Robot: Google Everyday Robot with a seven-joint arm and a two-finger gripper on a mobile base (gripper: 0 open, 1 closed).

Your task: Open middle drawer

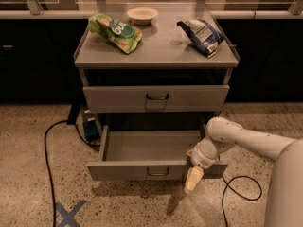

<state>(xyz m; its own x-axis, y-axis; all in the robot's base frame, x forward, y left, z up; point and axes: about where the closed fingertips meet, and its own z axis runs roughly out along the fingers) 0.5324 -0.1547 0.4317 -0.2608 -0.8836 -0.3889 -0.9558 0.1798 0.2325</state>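
The middle drawer [142,170] is a wide, shallow grey metal drawer. It stands pulled out of the grey cabinet [156,51], showing a plain grey inside [151,145] and a small dark wire handle [157,172] at the centre of its front. My gripper [194,179] points down in front of the right part of the drawer front, right of the handle and apart from it. It holds nothing. My white arm [246,141] reaches in from the right.
Above is a closed drawer [156,98] with its own handle. On the cabinet top lie a green bag [116,32], a blue-white bag [201,34] and a bowl [142,14]. A black cable [47,145] runs over the floor at left, another [241,193] at right. A blue tape cross [70,214] marks the floor.
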